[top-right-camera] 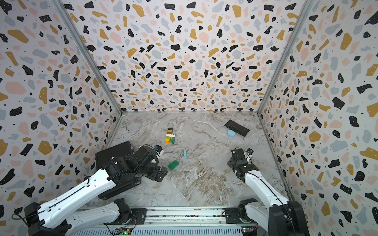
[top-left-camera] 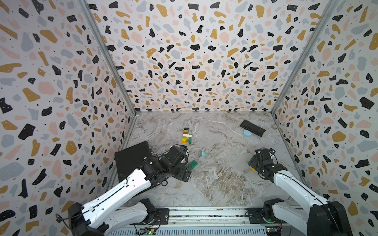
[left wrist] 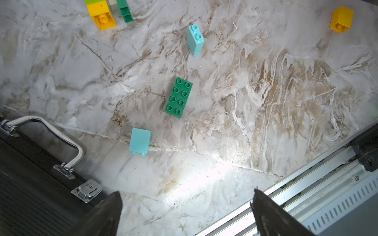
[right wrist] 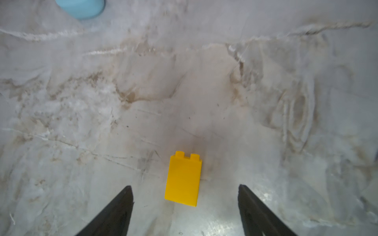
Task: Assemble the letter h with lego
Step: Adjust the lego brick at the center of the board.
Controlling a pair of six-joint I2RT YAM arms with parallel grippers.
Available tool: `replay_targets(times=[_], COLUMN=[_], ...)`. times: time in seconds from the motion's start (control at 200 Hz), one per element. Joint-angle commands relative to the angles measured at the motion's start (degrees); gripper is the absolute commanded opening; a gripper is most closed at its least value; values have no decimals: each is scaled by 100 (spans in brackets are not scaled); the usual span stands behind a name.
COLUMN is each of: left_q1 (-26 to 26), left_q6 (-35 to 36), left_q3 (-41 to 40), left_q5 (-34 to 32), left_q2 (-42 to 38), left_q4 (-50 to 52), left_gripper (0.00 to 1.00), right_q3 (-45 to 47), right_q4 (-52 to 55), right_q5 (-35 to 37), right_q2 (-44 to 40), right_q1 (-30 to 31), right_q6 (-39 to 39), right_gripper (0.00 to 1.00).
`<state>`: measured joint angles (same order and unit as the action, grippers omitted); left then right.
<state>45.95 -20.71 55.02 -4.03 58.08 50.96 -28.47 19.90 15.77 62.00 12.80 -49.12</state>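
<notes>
Lego stack [top-left-camera: 186,135] of red, lime, white, yellow and green studs is lying just below frame centre. Left gripper [left wrist: 186,193] is gaping wide, empty, near green brick [left wrist: 179,97]. Right gripper [right wrist: 185,186] is closing, still wide, with yellow brick [right wrist: 184,179] untouched at lower centre.

Both top views look down from high at six o'clock over the whole tabletop [top-left-camera: 216,183]. Both wrist views sit close above it, sharing the yellow brick [left wrist: 342,19].

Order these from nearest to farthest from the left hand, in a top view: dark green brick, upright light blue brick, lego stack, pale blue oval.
1. dark green brick, just beside the left hand.
2. upright light blue brick, mid-table.
3. lego stack, toward the back wall.
4. pale blue oval, back right, by the black case.
</notes>
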Motion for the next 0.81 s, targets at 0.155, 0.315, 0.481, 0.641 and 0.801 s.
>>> replay_targets(times=[0.155,0.315,0.481,0.641,0.801], left_q1=[-30,-32,-32,-32,-34], left_q6=[225,242,243,254,261], left_q3=[29,-27,-35,-37,-44], left_q5=[234,297,341,368,376], left_q2=[-169,-243,-210,-157,-97], left_q4=[-228,-251,-245,-253,-253], left_gripper=[99,99,99,99,99], right_q3=[-259,-402,-634,-599,-608], right_q4=[224,389,428,230,130], right_q5=[-386,18,54,-37,-91], right_q2=[609,908,1319,1447,1530], right_q1=[-49,-64,-84,-119,-152], right_q6=[-10,187,610,600,637], right_gripper=[72,66,65,62,53])
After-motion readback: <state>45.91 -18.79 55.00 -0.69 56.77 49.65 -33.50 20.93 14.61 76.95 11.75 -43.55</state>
